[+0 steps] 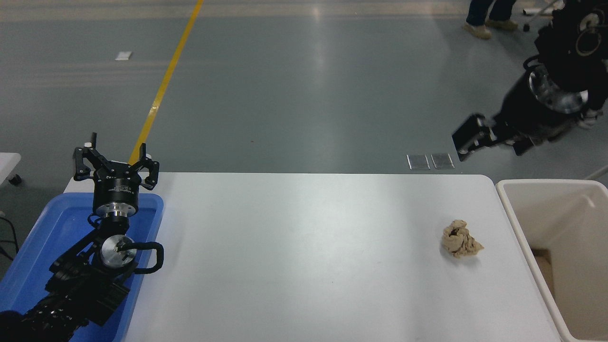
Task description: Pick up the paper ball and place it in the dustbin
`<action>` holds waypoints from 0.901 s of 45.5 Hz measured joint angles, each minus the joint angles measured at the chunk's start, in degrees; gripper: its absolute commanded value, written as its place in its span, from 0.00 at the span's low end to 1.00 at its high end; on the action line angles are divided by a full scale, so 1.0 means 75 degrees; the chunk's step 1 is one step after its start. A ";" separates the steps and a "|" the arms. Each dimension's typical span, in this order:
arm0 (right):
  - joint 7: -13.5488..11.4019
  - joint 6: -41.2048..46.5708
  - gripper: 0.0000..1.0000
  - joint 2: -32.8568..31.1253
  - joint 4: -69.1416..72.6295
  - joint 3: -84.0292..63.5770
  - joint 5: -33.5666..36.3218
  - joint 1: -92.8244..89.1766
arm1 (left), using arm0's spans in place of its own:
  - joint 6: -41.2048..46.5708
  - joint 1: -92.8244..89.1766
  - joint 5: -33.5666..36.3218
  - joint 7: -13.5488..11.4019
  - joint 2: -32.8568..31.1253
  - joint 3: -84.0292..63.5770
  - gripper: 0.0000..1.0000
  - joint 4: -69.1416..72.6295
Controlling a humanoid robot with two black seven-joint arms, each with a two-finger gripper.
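You have one paper ball (460,244), one dustbin (517,228), one blue tray (42,237), one white table (304,256) and two grippers. The paper ball lies on the table at about 3 o'clock from its middle, just beside the dustbin's left wall, not touching it. The dustbin stands off the table's right edge at 3 o'clock.

Your right gripper (491,142) hangs in the air past the table's far edge, at about 1 o'clock from the ball and well apart from it. Its fingers are spread and hold nothing; the picture is blurred there.

Your left gripper (115,159) is parked at 9 o'clock over the tray's far end, fingers spread, empty, pointing away from you.

Two small metal plates (430,161) sit in the floor just beyond the far edge. A person's feet (484,28) show at 1 o'clock, top of the picture. Nothing lies between ball and dustbin.
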 measured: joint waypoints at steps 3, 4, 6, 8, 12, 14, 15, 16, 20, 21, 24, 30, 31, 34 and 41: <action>0.0001 -0.0471 1.00 -0.0027 -0.0304 0.0023 -0.0124 -0.0601 | 0.0000 -0.0001 0.0000 0.0000 0.0000 0.0002 0.99 0.0000; 0.0000 -0.0611 1.00 -0.0030 -0.0403 0.0029 -0.0158 -0.0791 | 0.0000 -0.0001 0.0000 0.0000 0.0000 0.0003 0.99 0.0000; -0.0002 -0.0892 1.00 -0.0035 -0.0636 0.0046 -0.0225 -0.1197 | 0.0000 -0.0001 0.0000 0.0000 0.0000 0.0004 0.99 0.0000; 0.0000 -0.1127 1.00 -0.0031 -0.0851 0.0072 -0.0271 -0.1570 | 0.0000 0.0000 0.0000 0.0000 0.0000 0.0004 0.99 0.0001; -0.0002 -0.1533 1.00 0.0019 -0.1214 0.0180 -0.0323 -0.2254 | 0.0001 0.0000 0.0000 0.0000 0.0000 0.0005 0.99 0.0001; -0.0006 -0.1685 1.00 0.0043 -0.1350 0.0256 -0.0328 -0.2534 | 0.0001 0.0000 0.0000 0.0000 0.0000 0.0006 0.99 0.0001; -0.0008 -0.1796 1.00 0.0062 -0.1448 0.0335 -0.0328 -0.2735 | 0.0001 0.0000 0.0000 0.0000 0.0000 0.0006 0.99 0.0001; -0.0007 -0.1864 1.00 0.0077 -0.1511 0.0393 -0.0329 -0.2865 | 0.0001 0.0000 0.0000 0.0000 0.0000 0.0006 0.99 0.0000; -0.0008 -0.2096 1.00 0.0149 -0.1716 0.0726 -0.0321 -0.3429 | 0.0001 0.0000 0.0000 0.0000 0.0000 0.0007 0.99 0.0001; -0.0010 -0.2160 1.00 0.0175 -0.1772 0.0850 -0.0303 -0.3592 | 0.0001 0.0000 0.0000 0.0000 0.0000 0.0007 0.99 0.0001; -0.0011 -0.2277 1.00 0.0251 -0.1874 0.1122 -0.0225 -0.3932 | 0.0002 0.0000 0.0002 0.0000 0.0000 0.0007 0.99 0.0001; -0.0010 -0.2426 1.00 0.0413 -0.2044 0.1549 -0.0009 -0.4390 | 0.0003 0.0000 0.0008 0.0000 0.0000 0.0007 0.99 0.0001; -0.0010 -0.2442 1.00 0.0434 -0.2079 0.1592 0.0014 -0.4444 | 0.0003 0.0000 0.0008 0.0000 0.0000 0.0007 0.99 0.0001; -0.0011 -0.2491 1.00 0.0522 -0.2253 0.1723 0.0082 -0.4671 | 0.0003 0.0000 0.0008 0.0000 0.0000 0.0007 0.99 0.0001; -0.0009 -0.2695 1.00 0.0807 -0.2696 0.1893 0.0155 -0.5235 | 0.0003 0.0000 0.0008 0.0000 0.0000 0.0007 0.99 0.0001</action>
